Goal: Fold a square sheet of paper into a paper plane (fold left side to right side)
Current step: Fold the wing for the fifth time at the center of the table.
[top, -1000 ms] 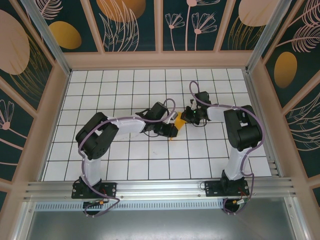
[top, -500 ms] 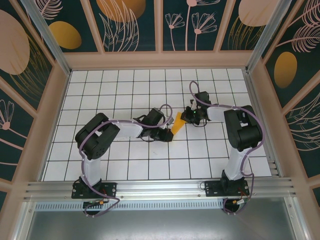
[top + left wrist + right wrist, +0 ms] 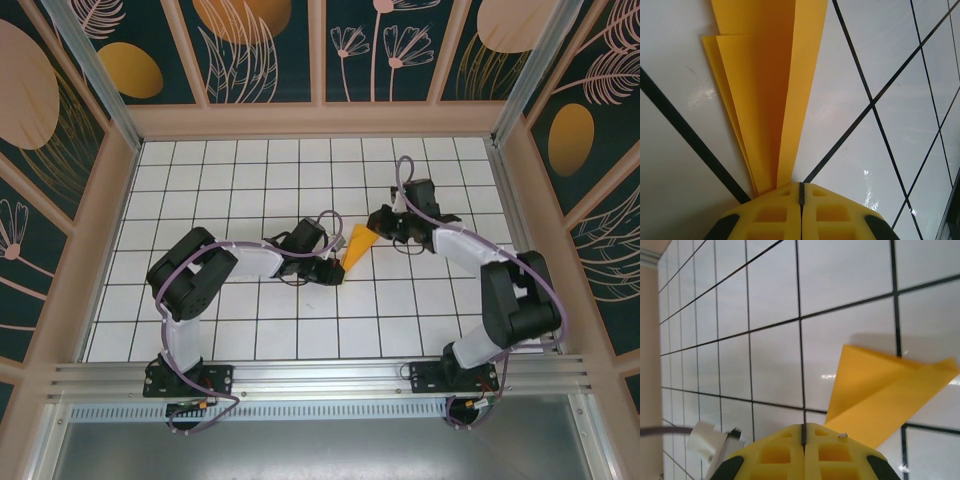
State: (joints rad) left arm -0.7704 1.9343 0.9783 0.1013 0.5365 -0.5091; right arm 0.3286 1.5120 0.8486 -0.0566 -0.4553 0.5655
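The square sheet of paper (image 3: pixel 358 246) lies on the tiled floor, folded into a slim pointed orange wedge with layered creases, the paper plane. Its wide end points to the far right. My left gripper (image 3: pixel 337 270) is at its narrow near end. In the left wrist view the jaws (image 3: pixel 801 186) are shut seam to seam, and the plane's (image 3: pixel 770 90) point runs under the left finger. My right gripper (image 3: pixel 379 222) is just beyond the wide end, shut (image 3: pixel 803 427) and empty. There the paper (image 3: pixel 880 390) lies to its right, its lower edge hidden behind the right finger.
The floor (image 3: pixel 250 180) is white tile with black grid lines, boxed in by painted walls (image 3: pixel 320 60). An aluminium rail (image 3: pixel 320 378) runs along the near edge by the arm bases. A white part of the left arm (image 3: pixel 707 440) is at the right wrist view's lower left.
The right arm swung outward and its gripper drew back off the paper's wide end, uncovering more of the wedge. The left gripper closed at the narrow end and shifted slightly towards the near left.
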